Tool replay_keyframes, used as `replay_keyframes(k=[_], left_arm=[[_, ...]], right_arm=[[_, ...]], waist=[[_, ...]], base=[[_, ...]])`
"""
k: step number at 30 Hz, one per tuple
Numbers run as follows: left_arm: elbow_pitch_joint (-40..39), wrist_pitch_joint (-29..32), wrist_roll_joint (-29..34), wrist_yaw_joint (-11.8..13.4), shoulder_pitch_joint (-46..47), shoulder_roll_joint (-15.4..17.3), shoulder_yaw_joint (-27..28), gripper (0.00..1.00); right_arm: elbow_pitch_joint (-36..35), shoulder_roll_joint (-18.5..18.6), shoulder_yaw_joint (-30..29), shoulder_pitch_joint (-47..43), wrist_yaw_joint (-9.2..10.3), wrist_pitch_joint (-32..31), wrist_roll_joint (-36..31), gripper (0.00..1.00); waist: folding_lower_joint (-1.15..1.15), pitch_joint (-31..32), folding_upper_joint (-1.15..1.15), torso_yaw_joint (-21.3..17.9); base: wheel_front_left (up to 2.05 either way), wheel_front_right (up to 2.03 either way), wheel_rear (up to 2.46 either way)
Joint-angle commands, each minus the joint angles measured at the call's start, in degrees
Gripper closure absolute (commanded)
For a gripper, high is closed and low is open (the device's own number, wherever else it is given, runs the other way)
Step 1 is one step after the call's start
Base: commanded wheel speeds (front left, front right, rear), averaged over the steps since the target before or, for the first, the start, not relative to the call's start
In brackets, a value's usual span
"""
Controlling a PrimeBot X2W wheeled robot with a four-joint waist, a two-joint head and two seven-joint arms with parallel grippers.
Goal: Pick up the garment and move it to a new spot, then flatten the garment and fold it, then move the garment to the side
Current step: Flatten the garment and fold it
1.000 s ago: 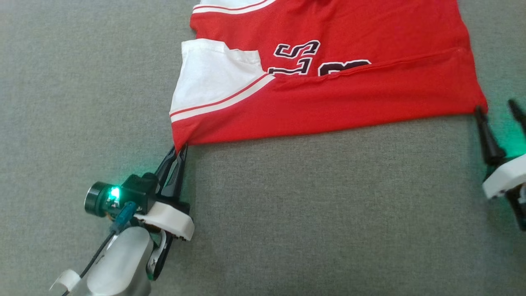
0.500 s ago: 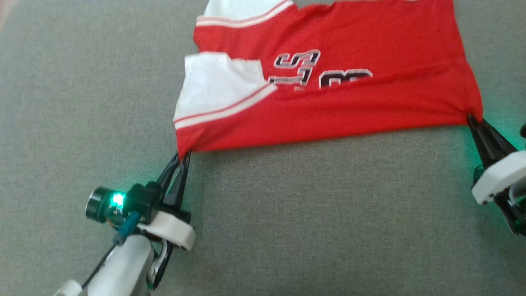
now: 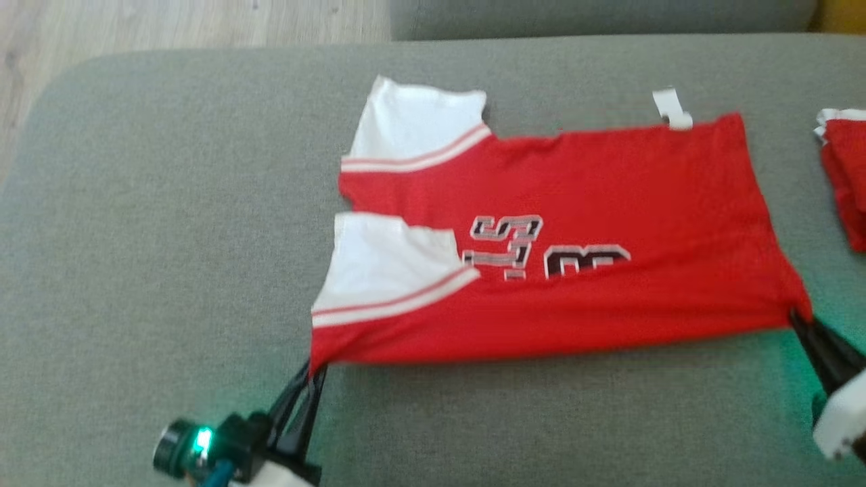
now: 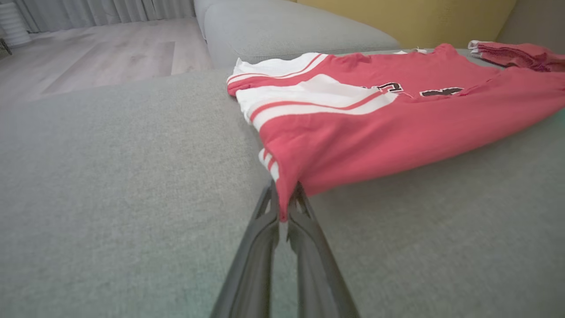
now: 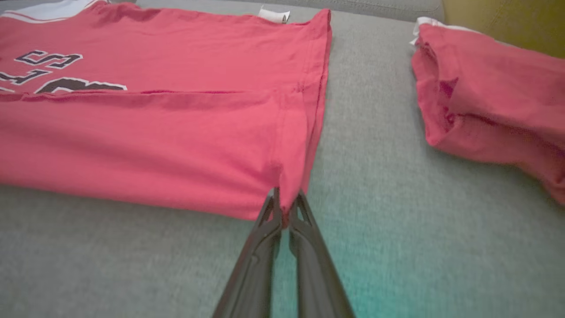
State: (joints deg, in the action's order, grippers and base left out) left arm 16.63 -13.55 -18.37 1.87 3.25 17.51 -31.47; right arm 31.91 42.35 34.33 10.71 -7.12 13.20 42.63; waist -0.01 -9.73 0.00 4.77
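Red-and-white cloth jersey [image 3: 629, 176] on a grey fabric sofa seat [image 3: 169, 237]: left pincer [image 3: 315, 369] and right pincer [image 3: 798, 317] each pinch a near corner, apparently to fold it evenly.

Broad grey fabric seat [image 3: 135, 284] with a rounded far corner, a second grey cushion [image 3: 595, 15] behind it, pale wood-plank floor [image 3: 169, 20] beyond, grey curtains [image 4: 110, 9] at the floor's far edge, a yellow surface [image 4: 419, 17] behind.
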Motion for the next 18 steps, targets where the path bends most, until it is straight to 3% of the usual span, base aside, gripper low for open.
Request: replay_keyframes(k=[1,12,13,14,15,18], left_arm=[[-2.57,0.28,-1.15,0.86,-0.62,1.94,2.43,1.00],[-7.32,3.15,-3.20,0.45,-5.36,3.25,1.31,1.00],[-7.48,3.55,-3.18,0.45,-5.35,3.42,1.19,0.93],[-7.70,3.78,-3.12,0.41,-5.30,3.57,1.06,0.51],[-7.88,4.15,-3.23,0.37,-5.25,3.68,1.01,0.00],[-8.79,4.98,-3.04,1.19,-4.62,4.40,1.61,0.00]], right_arm=[[-1.09,3.28,-1.11,-2.71,-0.36,1.04,-0.77,1.00],[-5.79,2.81,-5.95,-11.47,-0.36,0.28,-2.64,1.00],[-6.13,2.80,-6.09,-11.56,-0.36,0.17,-3.04,0.51],[-6.39,2.82,-6.24,-11.56,-0.36,0.09,-3.63,0.00],[-6.62,2.72,-6.72,-11.37,-0.36,0.21,-4.32,0.00],[-7.37,2.04,-8.66,-10.79,-0.36,0.57,-6.22,0.00]], waist=[[0.01,0.68,0.00,-0.24],[0.01,0.93,0.00,-1.22],[0.01,0.81,0.00,-1.31],[0.01,0.72,0.00,-1.37],[0.01,0.62,0.00,-1.43],[0.01,0.39,0.00,-1.64]], base=[[0.00,0.00,0.00],[0.00,0.00,0.00],[0.00,0.00,0.00],[0.00,0.00,0.00],[0.00,0.00,0.00],[0.00,0.00,0.00]])
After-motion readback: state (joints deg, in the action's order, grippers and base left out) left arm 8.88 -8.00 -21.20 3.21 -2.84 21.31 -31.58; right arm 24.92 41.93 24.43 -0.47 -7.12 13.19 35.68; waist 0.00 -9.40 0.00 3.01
